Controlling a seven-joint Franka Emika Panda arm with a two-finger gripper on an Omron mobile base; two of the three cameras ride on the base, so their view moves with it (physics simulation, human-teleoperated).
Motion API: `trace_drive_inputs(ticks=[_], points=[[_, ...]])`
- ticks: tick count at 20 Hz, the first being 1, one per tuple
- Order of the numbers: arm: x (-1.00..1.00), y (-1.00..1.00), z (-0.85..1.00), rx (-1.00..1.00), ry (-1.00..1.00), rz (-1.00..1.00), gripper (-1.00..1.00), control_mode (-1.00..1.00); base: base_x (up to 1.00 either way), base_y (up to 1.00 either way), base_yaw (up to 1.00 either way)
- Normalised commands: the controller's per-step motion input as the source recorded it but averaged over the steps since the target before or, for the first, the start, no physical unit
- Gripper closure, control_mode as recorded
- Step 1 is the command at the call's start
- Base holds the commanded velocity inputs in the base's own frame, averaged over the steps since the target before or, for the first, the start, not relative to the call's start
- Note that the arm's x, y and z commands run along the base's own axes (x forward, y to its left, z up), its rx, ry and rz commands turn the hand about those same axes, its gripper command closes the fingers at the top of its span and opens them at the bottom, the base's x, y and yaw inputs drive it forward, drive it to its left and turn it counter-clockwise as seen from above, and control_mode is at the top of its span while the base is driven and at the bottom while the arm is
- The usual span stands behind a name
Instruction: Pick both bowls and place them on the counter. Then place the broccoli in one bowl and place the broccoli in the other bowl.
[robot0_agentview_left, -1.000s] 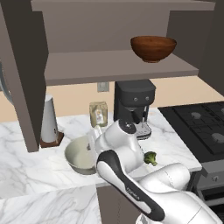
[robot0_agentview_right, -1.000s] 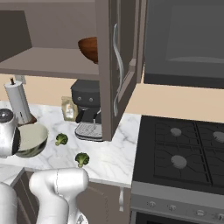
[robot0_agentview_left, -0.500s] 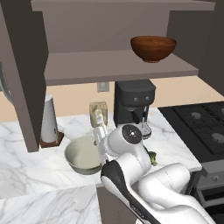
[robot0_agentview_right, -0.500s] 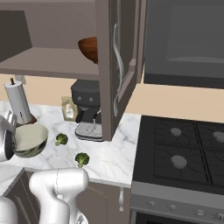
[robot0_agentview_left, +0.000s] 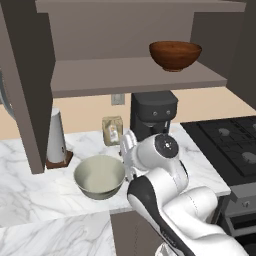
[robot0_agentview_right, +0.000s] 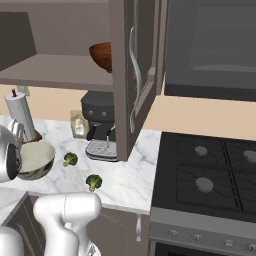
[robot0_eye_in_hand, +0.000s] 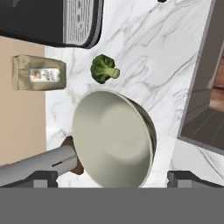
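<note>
The pale grey-cream bowl (robot0_agentview_left: 100, 176) (robot0_agentview_right: 36, 159) (robot0_eye_in_hand: 114, 141) stands upright on the white marble counter (robot0_agentview_left: 30, 200) (robot0_agentview_right: 135, 170) (robot0_eye_in_hand: 144, 52). My gripper (robot0_agentview_left: 127, 146) (robot0_eye_in_hand: 116, 178) hangs just above the bowl's right side, open, fingertips spread wide with nothing held. The dark red-brown bowl (robot0_agentview_left: 175, 54) (robot0_agentview_right: 101, 55) rests on the cabinet shelf above. One broccoli (robot0_agentview_right: 70, 159) (robot0_eye_in_hand: 103, 68) lies right beside the pale bowl; another broccoli (robot0_agentview_right: 93, 181) sits nearer the counter's front edge. The arm hides both in the left base view.
A black coffee machine (robot0_agentview_left: 152, 112) (robot0_agentview_right: 102, 125) stands at the back, with a small paper bag (robot0_agentview_left: 112, 130) (robot0_eye_in_hand: 39, 72) and a paper towel roll (robot0_agentview_left: 56, 140) to its left. An open cabinet door (robot0_agentview_right: 135, 75) hangs over the counter. The stovetop (robot0_agentview_right: 210, 170) lies right.
My hand has drawn up and a little right, off the pale bowl's rim. The bowl stays put on the counter. The gripper has stayed open.
</note>
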Motion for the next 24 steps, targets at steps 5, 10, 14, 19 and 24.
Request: trace_drive_inputs(ticks=[5, 10, 14, 19, 24], points=[[-0.02, -0.33, 0.45, 0.02, 0.0, 0.0, -1.0, -1.0, 0.0, 0.0, 0.0], [-0.02, -0.32, 0.4, 0.0, -0.05, -0.08, -1.0, -1.0, 0.0, 0.0, 0.0], [0.0, -0.24, 0.35, 0.0, -0.14, -0.19, -1.0, -1.0, 0.0, 0.0, 0.0], [0.0, -0.23, 0.36, 0.0, -0.12, -0.24, -1.0, -1.0, 0.0, 0.0, 0.0], [0.0, -0.3, 0.38, 0.0, -0.11, -0.18, -1.0, -1.0, 0.0, 0.0, 0.0]])
